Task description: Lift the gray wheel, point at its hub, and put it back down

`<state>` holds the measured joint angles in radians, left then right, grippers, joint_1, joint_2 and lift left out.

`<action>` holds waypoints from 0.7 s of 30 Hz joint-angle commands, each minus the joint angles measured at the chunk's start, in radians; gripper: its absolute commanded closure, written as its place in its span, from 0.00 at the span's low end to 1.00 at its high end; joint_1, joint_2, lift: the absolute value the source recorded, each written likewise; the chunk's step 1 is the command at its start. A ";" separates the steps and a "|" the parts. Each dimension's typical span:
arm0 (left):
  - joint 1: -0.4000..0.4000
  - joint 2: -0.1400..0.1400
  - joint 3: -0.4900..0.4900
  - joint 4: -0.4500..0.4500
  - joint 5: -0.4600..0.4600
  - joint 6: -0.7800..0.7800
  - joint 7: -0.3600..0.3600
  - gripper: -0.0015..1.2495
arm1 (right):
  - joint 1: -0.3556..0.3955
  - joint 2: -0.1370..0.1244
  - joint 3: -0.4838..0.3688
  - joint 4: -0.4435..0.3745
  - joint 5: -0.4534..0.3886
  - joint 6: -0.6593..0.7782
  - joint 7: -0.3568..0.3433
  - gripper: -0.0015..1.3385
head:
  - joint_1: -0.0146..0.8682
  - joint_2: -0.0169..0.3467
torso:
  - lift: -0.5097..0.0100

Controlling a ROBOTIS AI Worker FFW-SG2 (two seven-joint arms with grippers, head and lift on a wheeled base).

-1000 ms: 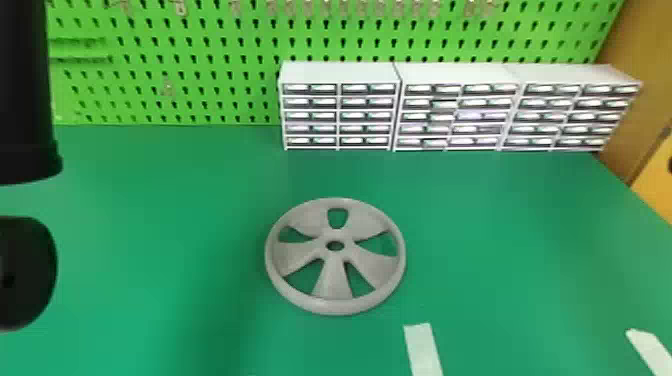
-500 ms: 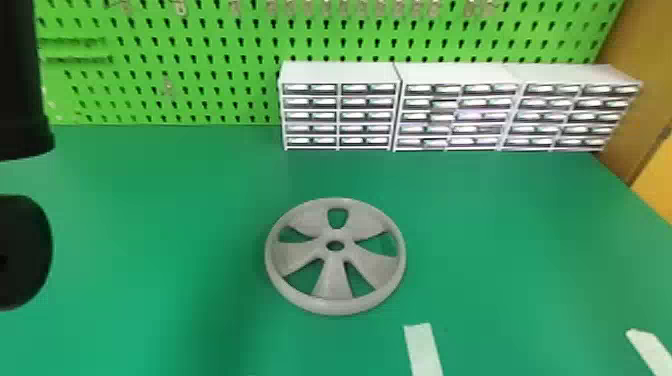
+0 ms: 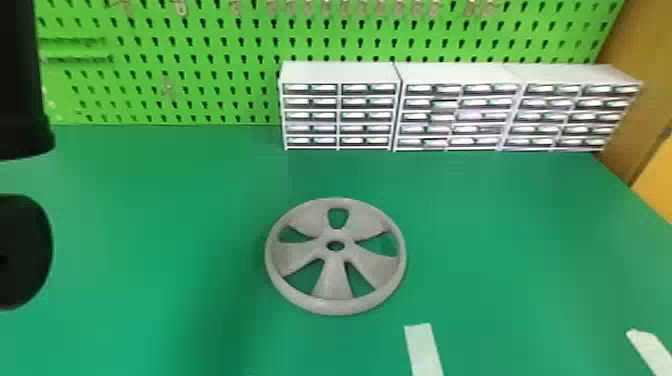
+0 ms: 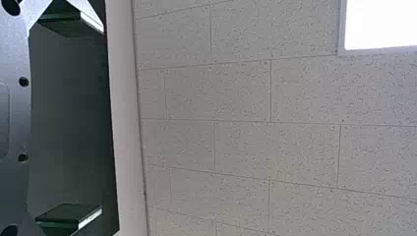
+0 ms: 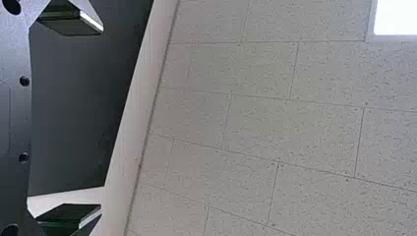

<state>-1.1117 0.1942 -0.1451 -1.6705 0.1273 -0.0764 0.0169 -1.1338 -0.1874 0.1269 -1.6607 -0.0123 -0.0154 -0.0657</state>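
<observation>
On the left gripper [image 4: 71,120] and right gripper [image 5: 71,120], wide-opened jaws are seen. The gray wheel [image 3: 335,285] is laid flat on the tabletop [image 3: 500,280], outside both jaws, unmoved, while the left arm [image 3: 20,75] has been shifted slightly from its place one second ago.

- Wheel [image 3: 335,282]: smooth, matt plastic by its look
- Table [image 3: 480,215]: smooth, faint sheen
- Pegboard [image 3: 200,67]: smooth, material unclear
- Drawers [image 3: 367,115]: plastic-looking, glossy fronts
- Tape [image 3: 422,350]: matt, smooth
- Left arm [image 3: 20,75]: smooth, matt
- Right gripper [image 5: 96,118]: metal-looking body, satin
- Ceiling [image 4: 241,93]: matt, pitted tiles, rough-looking
</observation>
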 commanded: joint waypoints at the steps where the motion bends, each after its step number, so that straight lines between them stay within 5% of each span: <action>1: -0.004 0.001 -0.004 0.000 -0.003 0.000 0.000 0.02 | 0.002 0.000 -0.001 -0.004 0.000 0.000 0.000 0.03 | 0.80 0.18 | 0.81; 21: -0.002 -0.006 -0.007 0.001 -0.006 0.000 0.006 0.02 | 0.005 0.000 0.000 -0.013 -0.002 0.008 0.001 0.03 | 0.80 0.18 | 0.81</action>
<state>-1.1142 0.1894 -0.1511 -1.6705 0.1236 -0.0767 0.0225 -1.1314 -0.1872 0.1298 -1.6736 -0.0115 -0.0075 -0.0644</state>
